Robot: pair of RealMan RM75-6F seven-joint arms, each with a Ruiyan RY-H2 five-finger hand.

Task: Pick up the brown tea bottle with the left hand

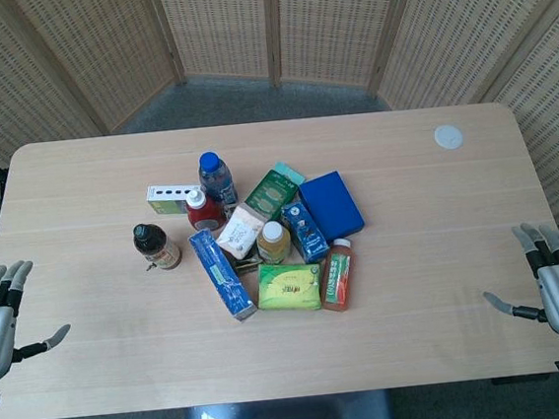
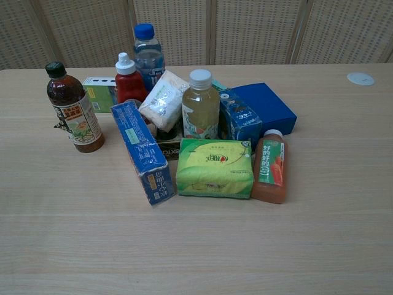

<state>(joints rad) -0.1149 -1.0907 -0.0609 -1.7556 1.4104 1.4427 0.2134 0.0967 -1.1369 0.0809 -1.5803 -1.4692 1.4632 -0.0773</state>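
The brown tea bottle point(image 1: 156, 246) point(image 2: 73, 109) stands upright with a black cap and a pale label, at the left edge of a cluster of groceries. My left hand point(image 1: 0, 319) hovers at the table's left front edge, fingers spread and holding nothing, well left of the bottle. Over at the right front edge, my right hand point(image 1: 556, 282) is likewise spread and empty. Neither hand shows in the chest view.
Right of the tea bottle lie a long blue box point(image 2: 142, 151), a red bottle point(image 2: 128, 80), a blue-capped water bottle point(image 2: 148, 54), a pale juice bottle point(image 2: 201, 106), a green pack point(image 2: 214, 168), an orange drink bottle point(image 2: 269, 167) and a blue box point(image 2: 264, 106). A white disc point(image 1: 448, 137) sits far right.
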